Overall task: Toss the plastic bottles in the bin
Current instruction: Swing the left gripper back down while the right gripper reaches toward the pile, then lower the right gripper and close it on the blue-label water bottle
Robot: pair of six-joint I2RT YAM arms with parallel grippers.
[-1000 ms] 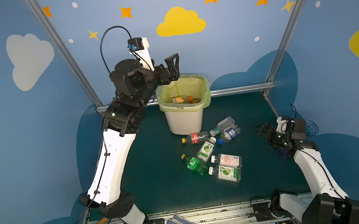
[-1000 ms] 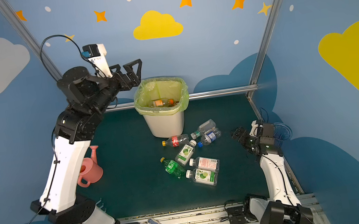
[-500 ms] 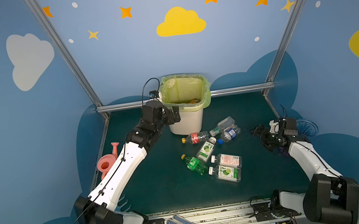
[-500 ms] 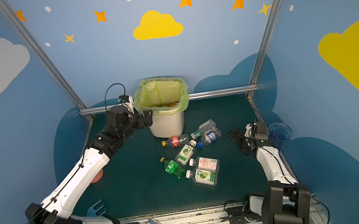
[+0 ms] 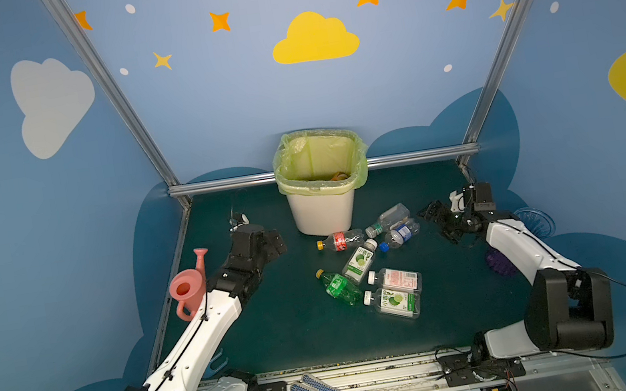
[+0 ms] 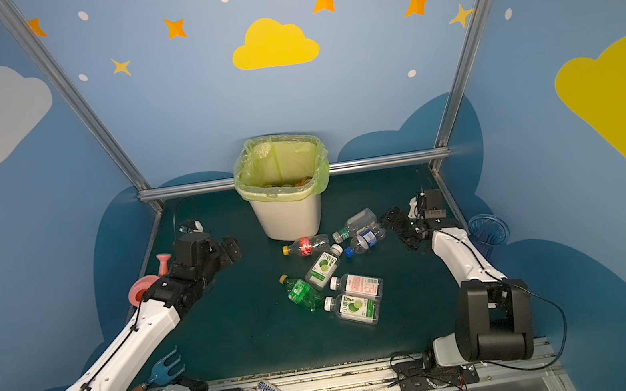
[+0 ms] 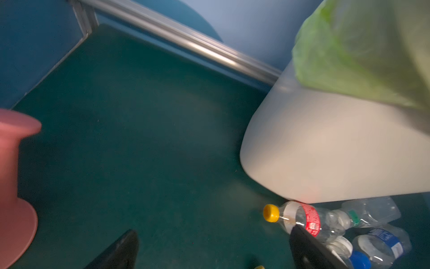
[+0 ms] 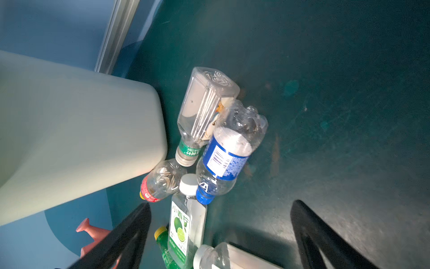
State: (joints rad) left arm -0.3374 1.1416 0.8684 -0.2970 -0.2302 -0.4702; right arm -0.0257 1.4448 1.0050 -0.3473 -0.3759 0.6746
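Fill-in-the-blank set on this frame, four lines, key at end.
1. The white plastic bin has a ____ bag folded over its rim.
2. The clear plastic bottle with the red label has a ____ cap.
3. The pink plastic watering can stands beside the robot's ____ arm.
4. The left gripper has its jaws ____ and holds nothing.
Missing: yellow-green; yellow; left; open.
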